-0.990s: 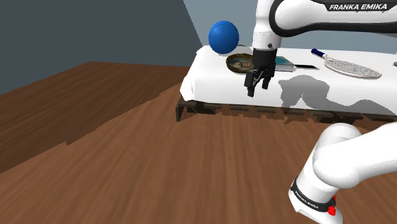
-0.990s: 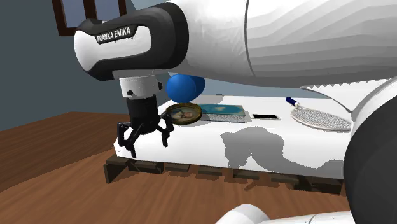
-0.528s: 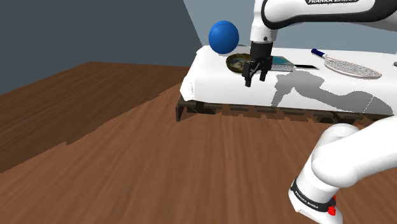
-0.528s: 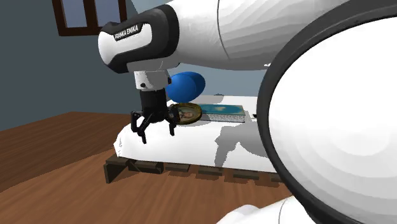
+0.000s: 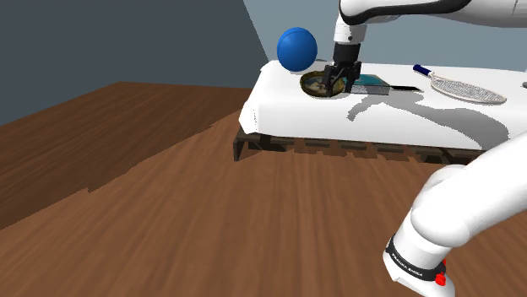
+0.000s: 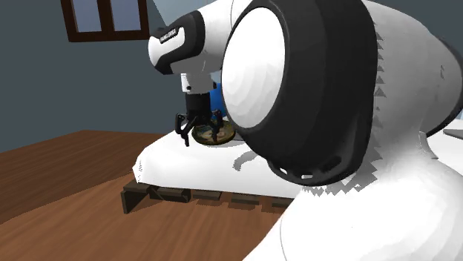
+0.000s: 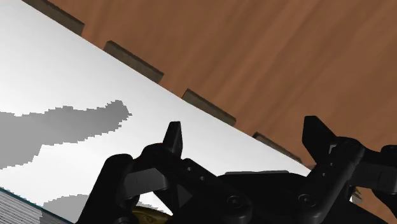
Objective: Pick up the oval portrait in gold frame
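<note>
Oval portrait, flat near the bed's corner, just below the pincer, whose fingers stand apart.

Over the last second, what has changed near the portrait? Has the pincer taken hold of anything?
The pincer moved from above the near edge of the white-covered surface farther across it. It now hangs open just over the oval portrait. Nothing has been grasped. The portrait, blue ball, book and racket lie where they were.
</note>
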Robot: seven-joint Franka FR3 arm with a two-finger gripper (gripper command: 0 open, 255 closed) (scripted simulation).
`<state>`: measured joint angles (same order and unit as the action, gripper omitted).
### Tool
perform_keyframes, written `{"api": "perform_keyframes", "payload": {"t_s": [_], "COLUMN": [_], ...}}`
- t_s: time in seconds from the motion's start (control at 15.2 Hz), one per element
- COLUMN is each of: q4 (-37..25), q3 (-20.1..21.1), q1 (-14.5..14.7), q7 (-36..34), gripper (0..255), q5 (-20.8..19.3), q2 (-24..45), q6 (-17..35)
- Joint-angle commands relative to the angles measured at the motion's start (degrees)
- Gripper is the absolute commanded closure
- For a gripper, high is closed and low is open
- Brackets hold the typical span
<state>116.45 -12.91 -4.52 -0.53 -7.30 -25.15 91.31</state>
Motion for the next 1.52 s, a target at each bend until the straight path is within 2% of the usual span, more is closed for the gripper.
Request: {"api": "perform_keyframes", "payload": {"t_s": [0.0, 0.4, 0.73, 0.92, 1.12, 1.19, 1.45], "q4": [-3.8, -16.5, -29.5, -39.0, -50.8, -52.9, -46.7], "q3": [-1.9, -7.5, -12.0, -14.4, -16.1, -16.1, -15.9], "q1": [-0.6, -2.6, -5.5, -8.5, -13.1, -14.1, -12.9], "q7": [1.3, 5.6, 9.8, 12.4, 14.7, 14.9, 14.7], "gripper": [0, 0, 0, 0, 0, 0, 0], "q5": [0.3, 3.1, 7.8, 11.8, 16.8, 17.6, 16.5], "q2": [3.7, 14.7, 25.4, 32.9, 41.5, 42.9, 40.8], "q6": [0.2, -0.9, -3.5, -6.3, -10.5, -11.4, -7.1]}}
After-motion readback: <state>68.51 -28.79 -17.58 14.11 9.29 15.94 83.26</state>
